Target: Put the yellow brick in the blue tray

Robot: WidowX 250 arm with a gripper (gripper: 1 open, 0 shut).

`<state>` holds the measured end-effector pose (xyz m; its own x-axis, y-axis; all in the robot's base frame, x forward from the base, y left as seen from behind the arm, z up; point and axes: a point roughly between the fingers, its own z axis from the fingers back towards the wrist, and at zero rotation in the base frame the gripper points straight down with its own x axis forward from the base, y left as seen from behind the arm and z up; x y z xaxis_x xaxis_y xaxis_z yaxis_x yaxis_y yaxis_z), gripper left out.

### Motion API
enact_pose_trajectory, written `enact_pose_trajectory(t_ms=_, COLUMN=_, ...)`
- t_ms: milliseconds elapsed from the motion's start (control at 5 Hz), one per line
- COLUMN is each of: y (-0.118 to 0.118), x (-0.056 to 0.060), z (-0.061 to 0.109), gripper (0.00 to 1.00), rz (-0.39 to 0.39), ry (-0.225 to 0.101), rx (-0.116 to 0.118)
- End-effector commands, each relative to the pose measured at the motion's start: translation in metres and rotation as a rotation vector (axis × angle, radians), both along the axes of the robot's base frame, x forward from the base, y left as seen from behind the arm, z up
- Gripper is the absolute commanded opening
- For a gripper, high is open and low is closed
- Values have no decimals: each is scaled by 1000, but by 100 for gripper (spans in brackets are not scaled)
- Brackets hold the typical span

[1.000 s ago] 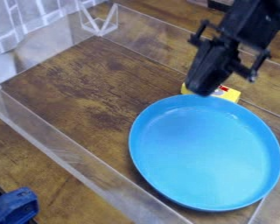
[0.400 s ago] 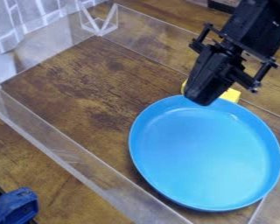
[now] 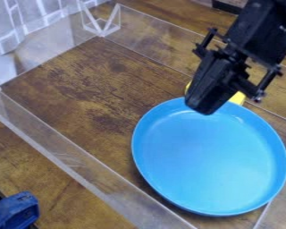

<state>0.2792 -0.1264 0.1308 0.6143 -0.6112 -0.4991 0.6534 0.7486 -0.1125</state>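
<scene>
Camera view shows us the tool (image 3: 207, 102) closed narrow with its tip past the yellow brick (image 3: 236, 97), over the upper rim of the blue tray (image 3: 136, 148), though whether it grips the brick we cannot tell; we judge this the pickup step, and next comes carrying the brick down-left above the tray.

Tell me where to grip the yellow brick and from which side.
Probably from above, gripping across its narrow width: the yellow brick is small and lies just beyond the far rim of the blue tray, which blocks a sideways approach. The gripper hides most of it.
</scene>
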Motion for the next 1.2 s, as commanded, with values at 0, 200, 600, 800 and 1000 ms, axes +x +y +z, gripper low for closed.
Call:
enact_pose_trajectory(t_ms=0, y=-5, x=-1, z=26, gripper=100, rz=-27, ry=-96, rx=-45)
enact_pose_trajectory(t_ms=200, y=-5, x=1, z=20, gripper=100, rz=-33, ry=-92, rx=-42)
enact_pose_trajectory(t_ms=600, y=-6, x=7, z=5, gripper=100, rz=-42, ry=-87, rx=-45)
enact_pose_trajectory(t_ms=800, y=-4, x=13, z=-3, gripper=100, rz=-56, ry=-89, rx=-50)
enact_pose_trajectory(t_ms=1000, y=-3, x=19, z=-10, gripper=100, rz=-71, ry=-91, rx=-55)
